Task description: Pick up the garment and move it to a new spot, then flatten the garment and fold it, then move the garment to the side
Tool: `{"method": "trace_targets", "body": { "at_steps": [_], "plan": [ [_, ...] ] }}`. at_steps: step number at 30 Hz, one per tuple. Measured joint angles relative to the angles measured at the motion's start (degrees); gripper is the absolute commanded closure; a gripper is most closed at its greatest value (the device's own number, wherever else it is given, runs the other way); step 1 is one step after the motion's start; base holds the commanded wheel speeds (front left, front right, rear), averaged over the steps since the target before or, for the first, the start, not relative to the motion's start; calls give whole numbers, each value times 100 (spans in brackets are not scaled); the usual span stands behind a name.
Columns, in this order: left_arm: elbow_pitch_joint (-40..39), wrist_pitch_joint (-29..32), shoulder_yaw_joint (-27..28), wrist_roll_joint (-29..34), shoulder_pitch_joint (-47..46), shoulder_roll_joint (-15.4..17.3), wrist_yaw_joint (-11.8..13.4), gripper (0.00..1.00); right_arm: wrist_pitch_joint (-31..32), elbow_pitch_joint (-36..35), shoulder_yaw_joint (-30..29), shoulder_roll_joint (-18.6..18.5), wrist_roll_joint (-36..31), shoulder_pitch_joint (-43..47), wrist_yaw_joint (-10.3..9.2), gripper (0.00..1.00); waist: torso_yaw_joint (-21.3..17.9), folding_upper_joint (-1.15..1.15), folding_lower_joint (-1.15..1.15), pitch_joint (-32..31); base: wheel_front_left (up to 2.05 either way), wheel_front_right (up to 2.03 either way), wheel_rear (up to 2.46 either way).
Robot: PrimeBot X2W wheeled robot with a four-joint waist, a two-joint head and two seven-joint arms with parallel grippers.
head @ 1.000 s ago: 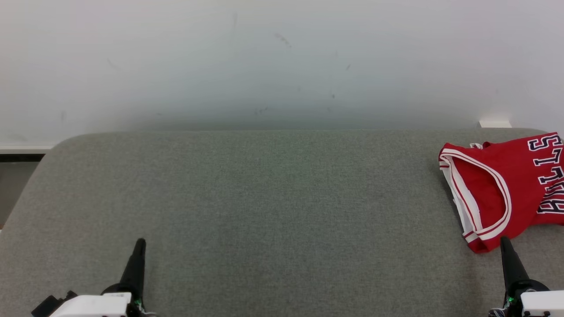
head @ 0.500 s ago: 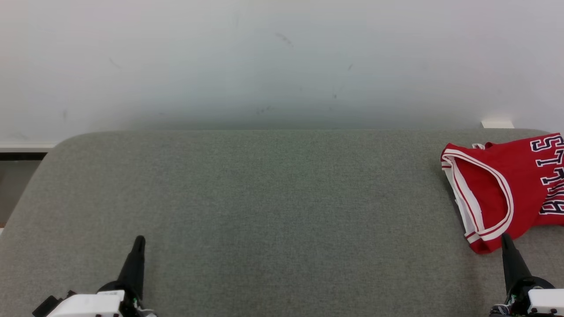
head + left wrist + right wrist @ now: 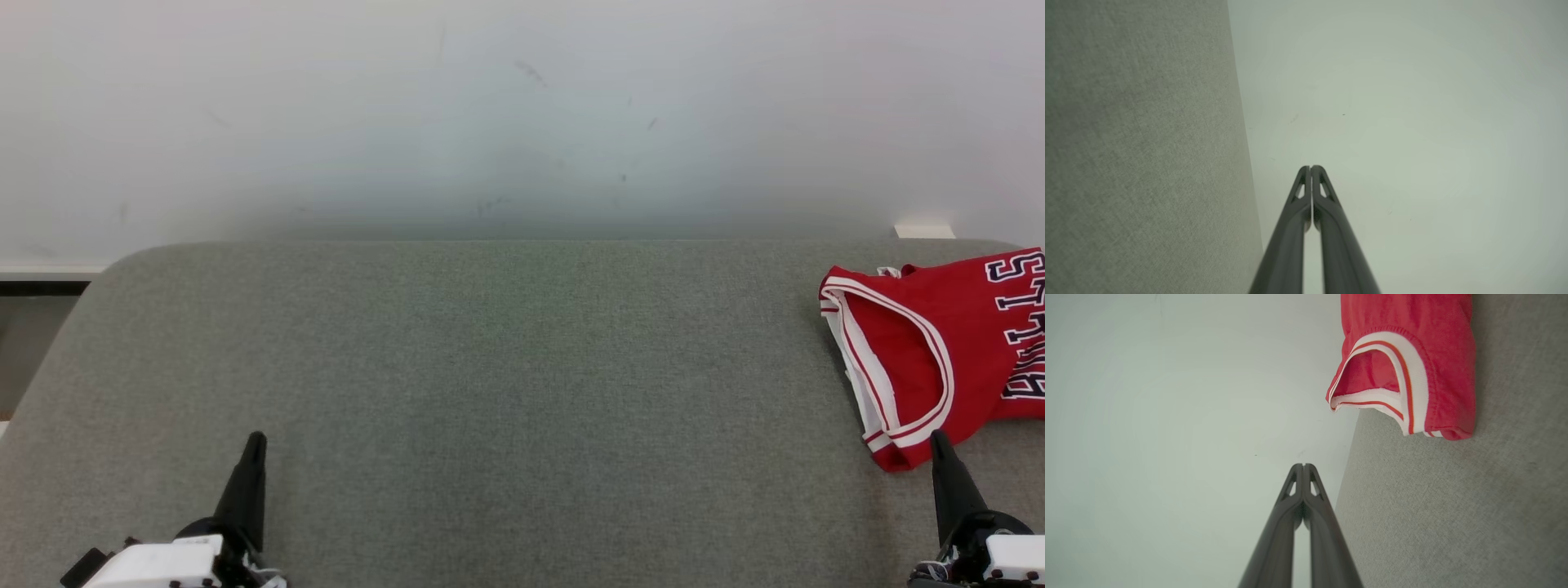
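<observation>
Two grippers sit nearest you at the bottom of the head view, the left gripper (image 3: 255, 441) low on the left and the right gripper (image 3: 939, 437) low on the right. Each has its dark fingers pressed together on nothing, hovering over the grey padded surface (image 3: 506, 367). Over the last second almost nothing has changed: the whole picture has drifted a touch, so the head moved, and the arms only resettled slightly. Further out, the red garment (image 3: 963, 343) lies where it lay, at the far right of the surface and running past the view's edge, its trimmed near corner just beside the right fingertips. Beyond it stands the pale wall (image 3: 522, 122). By my reading no grasp is under way; the right arm is your closest reach.
</observation>
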Motion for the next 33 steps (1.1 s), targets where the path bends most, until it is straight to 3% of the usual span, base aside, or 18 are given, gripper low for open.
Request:
{"method": "trace_targets", "body": {
  "at_steps": [33],
  "plan": [
    [0,1,1,0,-1,0,0,100,0,-1,-1,1,1,-1,0,100,0,0,0,0,0,0,0]
  ]
}}
